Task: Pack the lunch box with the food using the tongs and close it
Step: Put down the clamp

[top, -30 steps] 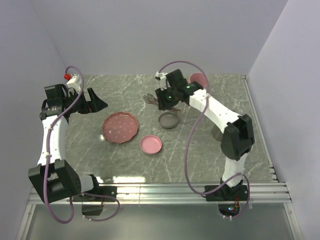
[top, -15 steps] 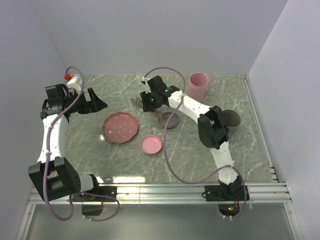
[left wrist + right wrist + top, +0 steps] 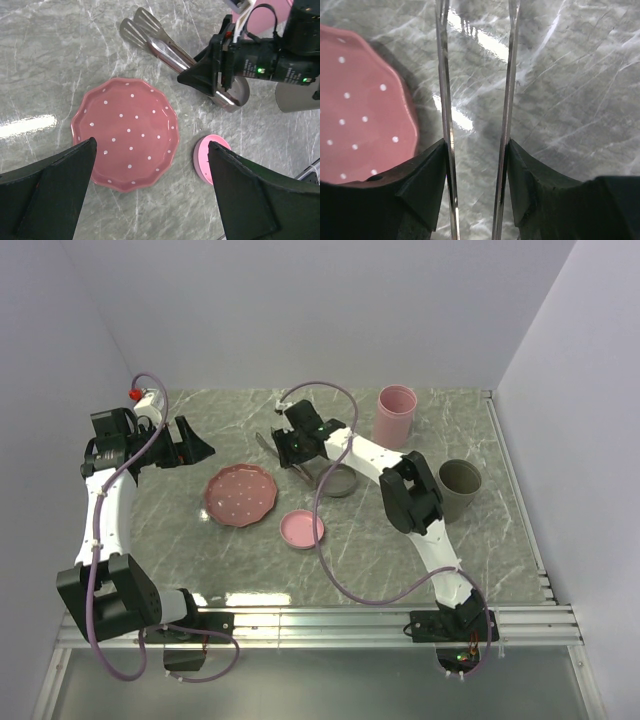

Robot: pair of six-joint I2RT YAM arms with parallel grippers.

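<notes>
- Bench (image 3: 200, 540): grey marble, carries dotted pink plate (image 3: 240, 495) left of centre
- Left jaws: spread wide, nothing between
- Right jaws: half-closed on tongs (image 3: 159, 42), one arm against each finger
- Tongs: tips near plate's far rim

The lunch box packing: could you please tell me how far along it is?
Early. Done: the right end effector grips the tongs. In hand: they reach out beside the pink plate, which looks bare. Left: no food shows anywhere, the grey container stands open with its pink lid lying apart, and the left end effector hangs open.
</notes>
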